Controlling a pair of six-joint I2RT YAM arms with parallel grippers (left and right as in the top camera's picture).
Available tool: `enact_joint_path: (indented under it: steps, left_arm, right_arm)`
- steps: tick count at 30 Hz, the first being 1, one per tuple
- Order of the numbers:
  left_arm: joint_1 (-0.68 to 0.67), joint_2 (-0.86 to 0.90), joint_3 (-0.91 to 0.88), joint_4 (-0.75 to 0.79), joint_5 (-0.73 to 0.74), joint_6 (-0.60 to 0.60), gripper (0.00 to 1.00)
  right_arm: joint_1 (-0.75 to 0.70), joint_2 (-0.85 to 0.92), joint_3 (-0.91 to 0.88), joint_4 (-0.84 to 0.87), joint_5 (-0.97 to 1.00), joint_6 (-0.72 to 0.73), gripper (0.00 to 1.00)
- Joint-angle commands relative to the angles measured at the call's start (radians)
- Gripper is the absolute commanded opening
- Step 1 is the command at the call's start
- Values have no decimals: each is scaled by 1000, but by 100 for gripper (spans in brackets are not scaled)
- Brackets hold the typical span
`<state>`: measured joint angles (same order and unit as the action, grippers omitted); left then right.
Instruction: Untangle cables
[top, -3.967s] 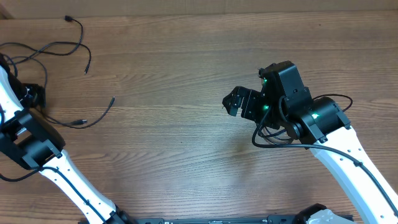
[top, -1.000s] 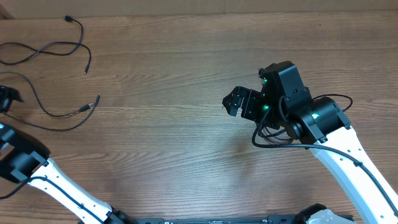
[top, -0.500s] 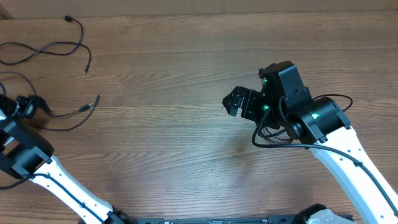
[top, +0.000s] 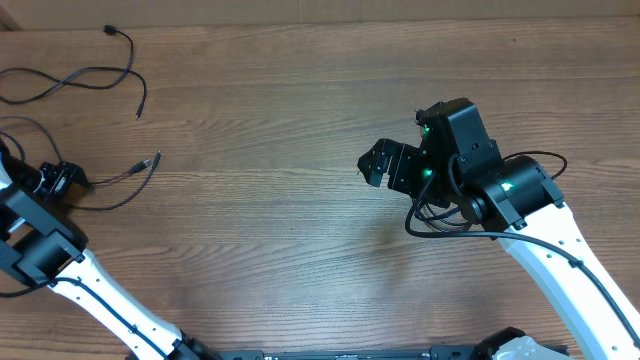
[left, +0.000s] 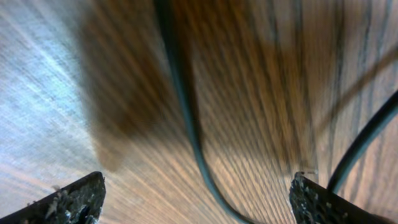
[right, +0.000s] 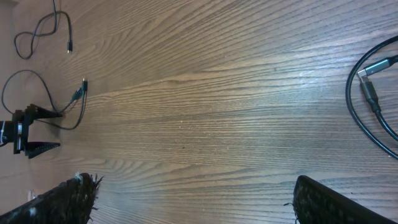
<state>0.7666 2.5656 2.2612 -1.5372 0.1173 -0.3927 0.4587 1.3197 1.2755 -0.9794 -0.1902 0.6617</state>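
Two thin black cables lie at the far left of the wooden table, well apart from each other's plug ends. One of them, the upper cable, winds from a small plug near the back edge down through loose curves toward the left border. Nearer the front, the lower cable runs from its plug end back to the left gripper, with a further arc of it sagging in front and a wide loop curling behind the arm. In the left wrist view the left gripper has its two fingertips set wide apart at the bottom corners, and a strand of the lower cable runs on the wood between them; the fingers are not closed on it, and whether either one touches it cannot be told. Another dark strand crosses the right side of that view. From the right wrist camera the left gripper also shows spread fingers around the lower cable. Near the table's middle, the right gripper is well away from both cables, its fingers spread wide with only bare wood between them. A thicker black wire loops beside the right arm.
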Motion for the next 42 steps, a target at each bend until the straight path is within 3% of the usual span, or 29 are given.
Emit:
enact_joint_path:
  steps: [1,5,7,11,22,31,35,38,42]
  left_arm:
    - [-35,-41,-39,18,-40,-24,93]
    - [-50,-41,-80,47,-40,-27,82]
    - [-56,-41,-95,60,-42,-35,55]
    - [-60,-41,-117,85,-43,-66,10]
    - [-60,-41,-158,215,-46,-69,5]
    - [-64,-41,-144,346,85,-68,4]
    - [-53,-42,-46,317,229,-68,4]
    - [-48,-42,73,243,254,-68,4]
    - [-47,-42,265,106,238,-58,19]
  right_arm:
    - [-2,-3,7,7,14,-1,100]
    - [-2,-3,8,7,14,-1,100]
    - [-2,-3,7,7,14,-1,100]
    - [-2,-3,7,7,14,-1,100]
    - [-2,-3,7,7,14,-1,100]
    - [-2,-3,7,7,14,-1,100]
    - [-2,-3,8,7,14,-1,100]
    - [-2,-3,7,7,14,-1,100]
    - [-2,-3,7,7,14,-1,100]
